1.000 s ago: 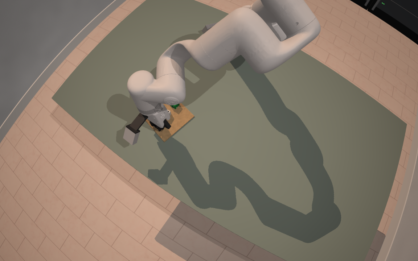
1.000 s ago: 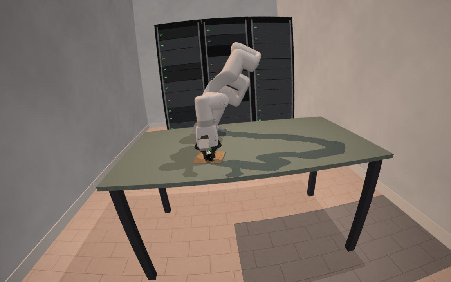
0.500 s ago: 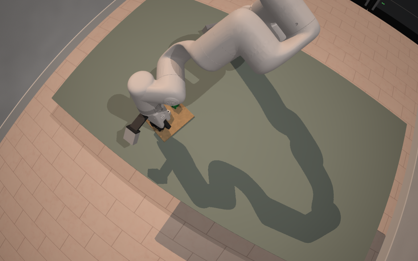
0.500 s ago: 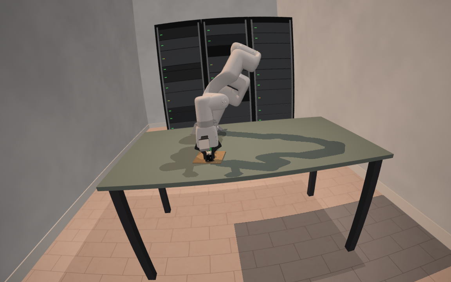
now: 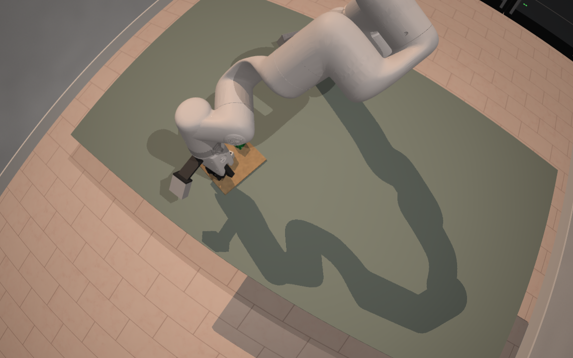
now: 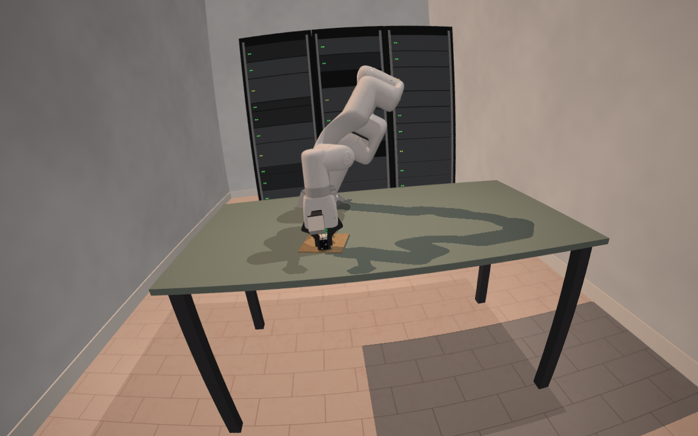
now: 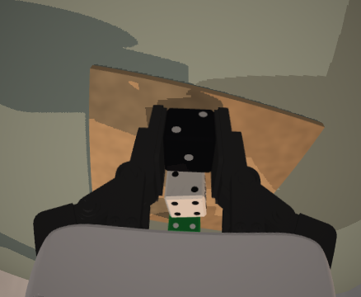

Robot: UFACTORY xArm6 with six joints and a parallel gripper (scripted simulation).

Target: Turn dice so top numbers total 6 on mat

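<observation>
Where the wrist view looks along the fingers, the gripper is clamped on the black die, one finger against each of two opposite sides, above center. Two pips mark this die's upper visible face and one pip the lower. The white die appears directly below it in the frame, with two pips on a gray, shaded face and four on a bright one; whether the two dice touch cannot be told. The green die, lower still, displays two pips and is partly hidden. Beneath the dice, the orange-brown mat lies on the green-gray table, left of center in the top view. Contact between the black die and the mat cannot be determined. The white arm descends from the upper right in the top view, largely concealing the dice. Dark equipment racks occupy the upper middle of the exterior view and the upper right corner of the top view.
</observation>
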